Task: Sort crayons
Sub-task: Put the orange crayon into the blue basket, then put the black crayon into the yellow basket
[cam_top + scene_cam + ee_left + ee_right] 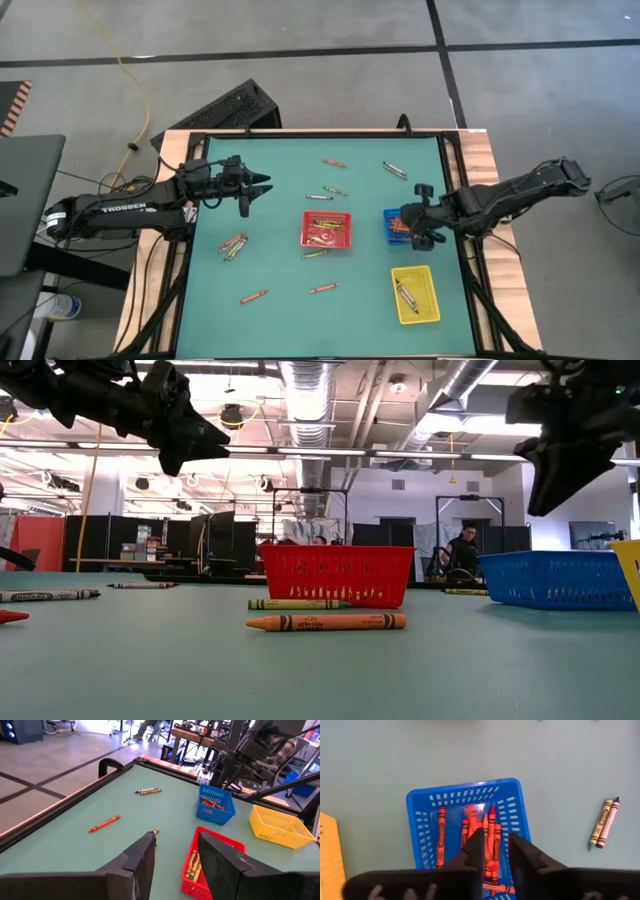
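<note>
Orange-red crayons fill the blue tray, and my right hand hangs straight over them, fingers a narrow gap apart and holding nothing. From its wrist view the crayons lie directly under the fingertips, though I can't quite tell how far above the tray they are. My left hand hovers over the far left of the green counter, released and empty. The red tray sits to its right with greenish crayons inside, and loose ones lie scattered: a small bunch nearer than the left hand, an orange one close to the near edge, and a pair toward the far right. The yellow tray at the near right holds grey crayons lying together.
</note>
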{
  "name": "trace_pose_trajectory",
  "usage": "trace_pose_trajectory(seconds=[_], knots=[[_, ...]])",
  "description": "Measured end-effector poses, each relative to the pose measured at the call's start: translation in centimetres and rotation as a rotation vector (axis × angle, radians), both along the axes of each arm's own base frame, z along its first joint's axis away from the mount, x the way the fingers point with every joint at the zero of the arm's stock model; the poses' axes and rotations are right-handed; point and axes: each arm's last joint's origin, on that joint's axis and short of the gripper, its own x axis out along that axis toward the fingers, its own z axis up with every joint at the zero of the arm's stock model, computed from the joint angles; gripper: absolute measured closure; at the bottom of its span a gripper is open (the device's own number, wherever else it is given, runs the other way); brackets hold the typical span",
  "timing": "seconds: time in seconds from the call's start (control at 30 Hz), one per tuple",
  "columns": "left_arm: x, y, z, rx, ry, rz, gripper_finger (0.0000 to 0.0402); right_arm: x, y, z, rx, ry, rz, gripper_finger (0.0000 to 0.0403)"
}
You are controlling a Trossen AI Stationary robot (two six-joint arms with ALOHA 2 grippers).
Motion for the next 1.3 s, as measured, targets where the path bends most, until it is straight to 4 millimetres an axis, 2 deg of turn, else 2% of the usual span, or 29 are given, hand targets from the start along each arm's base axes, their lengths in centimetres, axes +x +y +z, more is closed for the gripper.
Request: trace_pose_trajectory(seconds=[0.17,0.3,0.43,0.6,0.67,0.73,0.87,0.97,1.07,1.13,1.2,1.3], knots=[[0.0,0.0,-0.1,-0.004,0.013,-0.001,0.0264,0.0,-0.2,0.0,0.0,-0.001,-0.011,0.0292],[-0.1,-0.2,-1.0,-0.042,0.093,-0.035,0.0264,0.4,0.0,0.2,0.031,-0.049,-0.026,0.0286],[-0.2,-1.0,-1.9,-0.138,0.171,-0.179,0.0264,1.3,0.3,0.6,0.117,-0.154,-0.044,0.0285],[0.1,-2.9,-2.1,-0.224,0.194,-0.346,0.0264,2.2,1.2,1.4,0.147,-0.289,0.001,0.0285],[0.1,-3.4,-2.2,-0.228,0.212,-0.31,0.0264,2.6,1.5,1.8,0.153,-0.344,0.028,0.0285],[0.0,-3.3,-2.8,-0.216,0.273,-0.164,0.0264,3.0,1.8,2.2,0.159,-0.4,0.051,0.0285],[-0.6,-2.0,-3.5,-0.074,0.44,0.149,0.0264,3.6,2.3,3.1,0.171,-0.507,0.088,0.0285],[-0.9,-0.2,-3.8,-0.011,0.583,0.23,0.0264,3.9,2.5,3.5,0.181,-0.567,0.1,0.0285],[-1.3,2.4,-4.6,-0.061,0.714,0.322,0.0264,4.0,2.5,3.2,0.191,-0.605,0.101,0.0285],[-1.8,3.9,-5.4,-0.124,0.807,0.334,0.0264,4.1,2.6,2.7,0.195,-0.618,0.104,0.0285],[-2.1,4.7,-6.1,-0.203,0.855,0.272,0.0264,3.9,2.8,2.2,0.206,-0.617,0.106,0.0285],[-1.8,5.1,-6.5,-0.291,0.822,0.173,0.0264,3.7,3.1,1.5,0.231,-0.608,0.101,0.0285]])
